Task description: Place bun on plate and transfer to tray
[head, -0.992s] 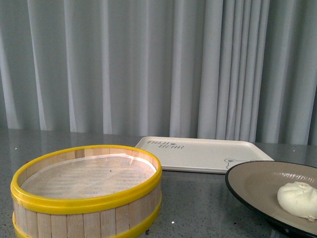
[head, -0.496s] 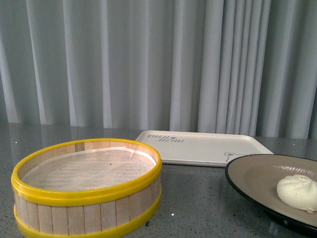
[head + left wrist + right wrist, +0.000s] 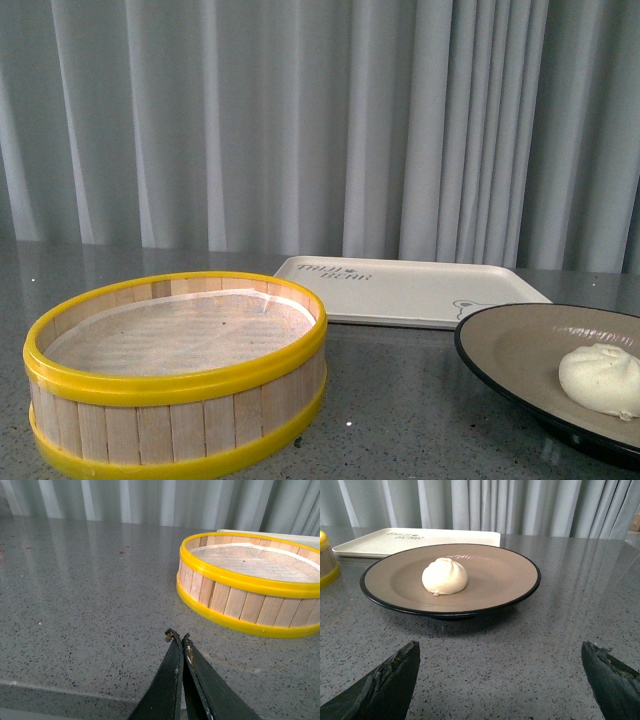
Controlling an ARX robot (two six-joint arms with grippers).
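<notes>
- Two grippers show, one in each wrist view; neither appears in the front view.
- Of these, the left gripper [image 3: 177, 636] has its black fingers [image 3: 167, 690] pressed together tip to tip, with nothing between them. It hangs over bare grey table [image 3: 75, 605] close to one edge. The basket [image 3: 240, 605] lies further in and apart from it.
- By contrast, the right gripper [image 3: 499, 646] has its fingers spread wide and grips nothing. They sit low over the table on the near side of the plate [image 3: 505, 575], clear of its rim, and the plate lies in line with the gap between them.
- On the plate's tan inside rests the bun [image 3: 445, 576], pleats up and a little off centre. It touches only the plate.
- That plate stands on its black foot toward the near right corner of the table, its glossy black rim level.
- Further back, toward the far edge, the tray [image 3: 400, 295] lies flat behind the gap between basket and plate. Grey lettering shows near its far left corner. Part of a bear drawing shows by its near right corner, just above the plate's rim in the front view. Whether tray and plate touch, I cannot tell.
- Toward the near left corner stands the basket, round, of wooden slats with yellow bands top and bottom and a pale liner inside. It is well apart from the plate and near the tray.
- Behind the far edge hangs a grey pleated curtain [image 3: 300, 120].
</notes>
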